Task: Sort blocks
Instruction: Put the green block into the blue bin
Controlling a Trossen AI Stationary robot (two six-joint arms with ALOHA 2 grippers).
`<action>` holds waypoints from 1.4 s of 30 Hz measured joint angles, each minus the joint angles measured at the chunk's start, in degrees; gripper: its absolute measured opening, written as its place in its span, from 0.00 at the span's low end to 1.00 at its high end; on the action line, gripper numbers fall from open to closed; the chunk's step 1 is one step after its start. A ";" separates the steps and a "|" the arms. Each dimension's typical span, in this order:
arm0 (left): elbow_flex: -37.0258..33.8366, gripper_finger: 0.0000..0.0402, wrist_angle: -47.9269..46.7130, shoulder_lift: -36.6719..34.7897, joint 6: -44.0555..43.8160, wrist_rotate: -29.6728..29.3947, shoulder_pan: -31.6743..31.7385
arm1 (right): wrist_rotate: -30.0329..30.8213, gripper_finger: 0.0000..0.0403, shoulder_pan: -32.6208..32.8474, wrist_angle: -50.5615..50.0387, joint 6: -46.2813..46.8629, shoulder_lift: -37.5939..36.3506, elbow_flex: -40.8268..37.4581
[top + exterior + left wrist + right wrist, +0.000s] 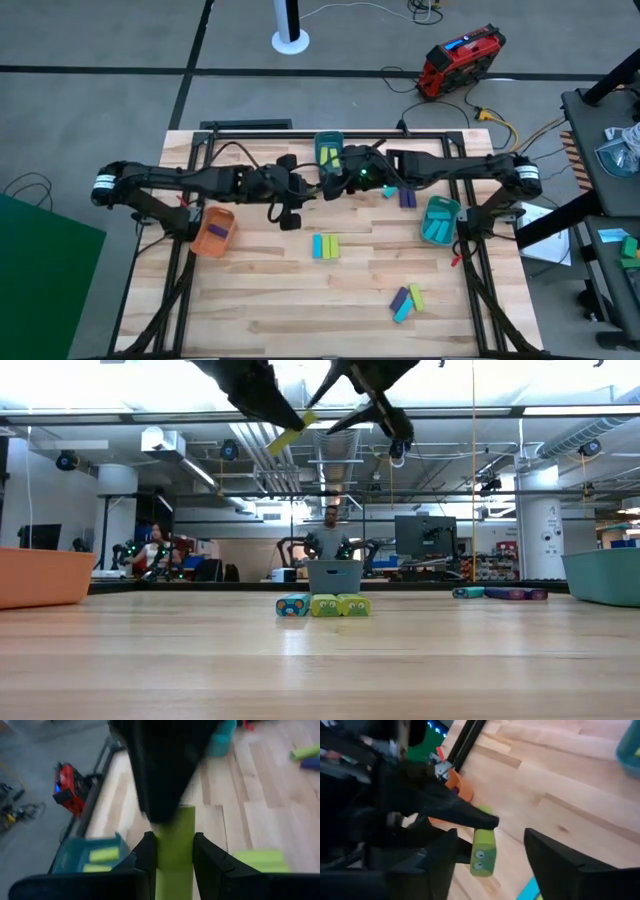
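Item: yellow-green block point(175, 845), aloft mid-counter near twelve o'clock, clamped in left gripper point(175, 851); long axis toward right gripper point(490, 855), spread wide around its end, not gripping.

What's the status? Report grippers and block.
Left gripper shut on yellow-green block, raised mid-table. Right gripper open around its other end. Nothing in the way.

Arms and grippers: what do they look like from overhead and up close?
Both arms are black and jointed. The left arm and right arm each carry a white band near the outer end and loose black cables along the links. A green light glows on the right wrist. The jaws are flat, dark, tapered plates.
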 joint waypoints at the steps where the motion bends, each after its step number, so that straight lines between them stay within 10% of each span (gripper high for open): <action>1: 0.02 0.17 1.28 0.18 0.26 -0.02 0.16 | -0.64 0.55 -0.22 0.03 -0.02 0.57 0.49; 11: 0.09 0.17 3.97 0.65 0.45 -0.05 0.48 | -3.05 0.65 -0.63 -0.29 -1.49 4.19 3.34; 28: 0.33 0.17 4.14 0.65 0.52 -1.11 0.50 | -3.22 0.13 -1.86 -3.14 -3.12 2.91 3.33; 42: 0.48 0.35 -0.84 0.45 -4.16 -7.91 0.53 | -2.42 0.13 -8.22 -16.59 -8.90 3.27 6.40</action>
